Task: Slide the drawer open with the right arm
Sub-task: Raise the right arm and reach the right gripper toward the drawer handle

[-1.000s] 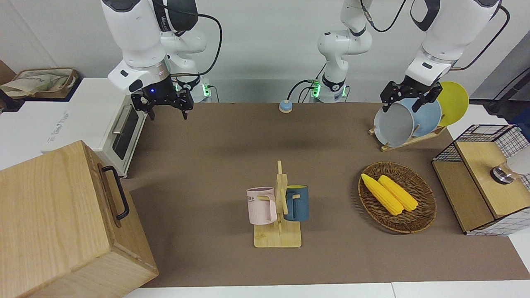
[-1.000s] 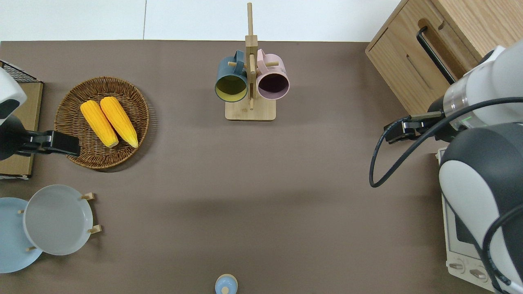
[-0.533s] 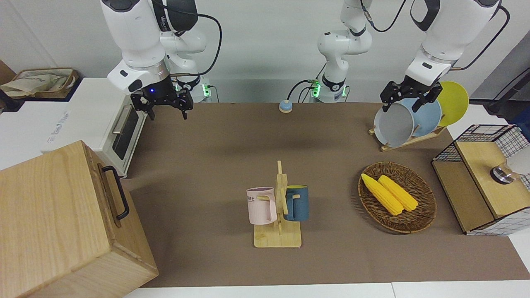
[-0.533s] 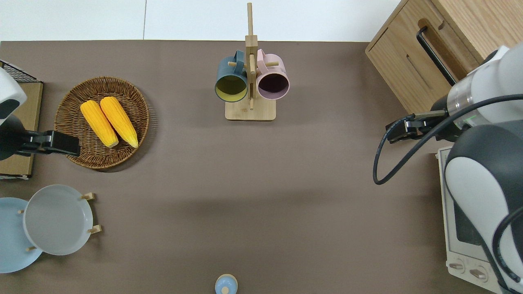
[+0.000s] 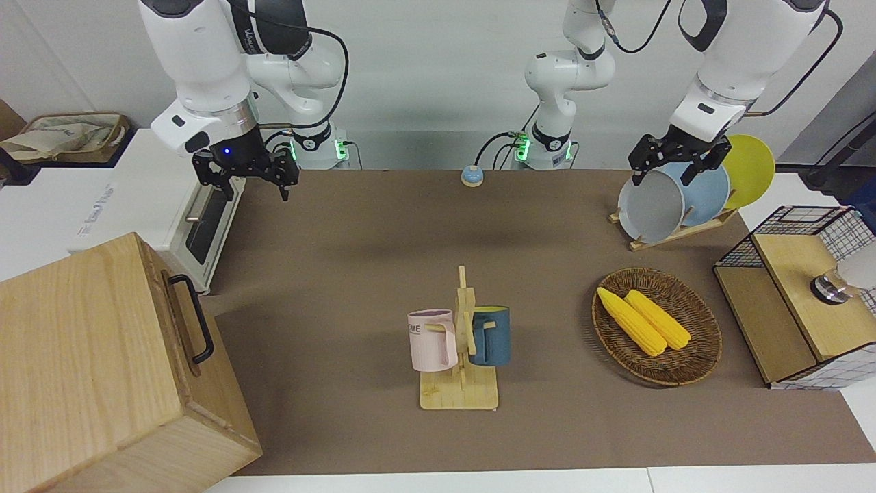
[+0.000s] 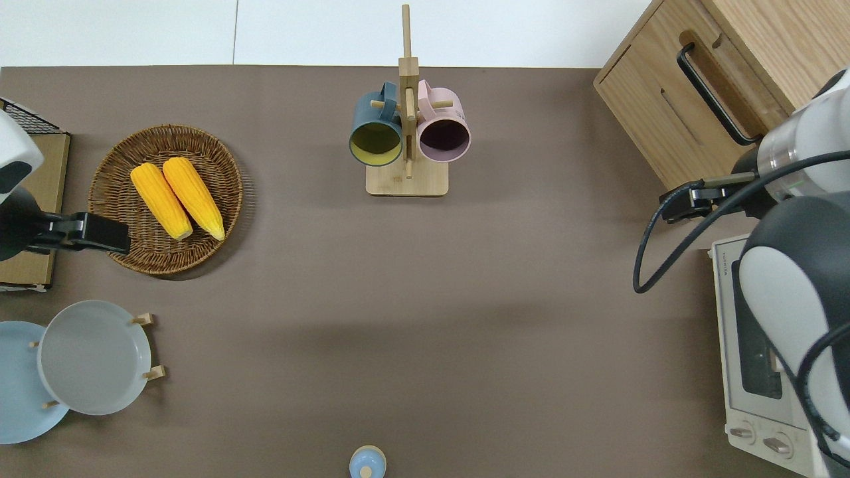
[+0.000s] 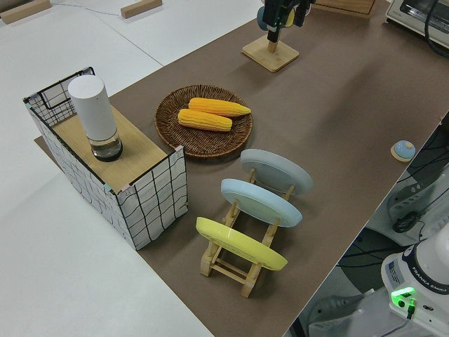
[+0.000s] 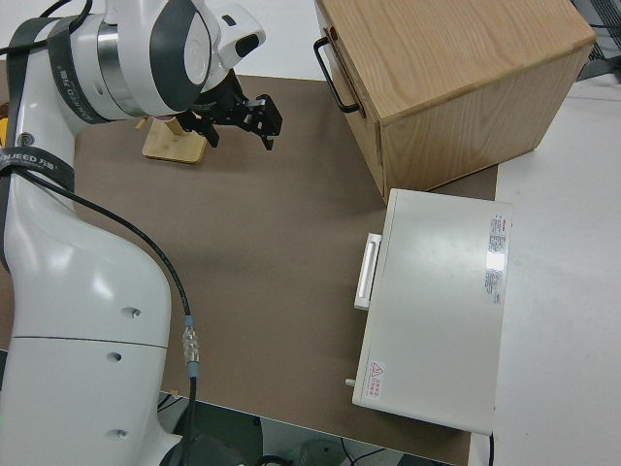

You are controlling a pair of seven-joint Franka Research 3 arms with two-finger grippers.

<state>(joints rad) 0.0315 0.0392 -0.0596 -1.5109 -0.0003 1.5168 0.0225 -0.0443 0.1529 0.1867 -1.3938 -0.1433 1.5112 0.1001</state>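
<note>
Front view – right end effector [image 5: 248, 179] fingers apart, overhead partly hides them, drawer [image 5: 179, 322] shut

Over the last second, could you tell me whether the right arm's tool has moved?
Yes. In the front view the right tool has shifted toward the toaster oven; overhead, it has moved closer to the drawer.

On the tabletop [image 5: 356, 260]: a mug rack [image 5: 460, 383] bearing a pink mug [image 5: 431, 340] and blue mug [image 5: 491, 335], a wicker basket [image 5: 691, 366] holding two corn cobs [image 5: 643, 320], and a plate rack [image 5: 674, 233].
</note>
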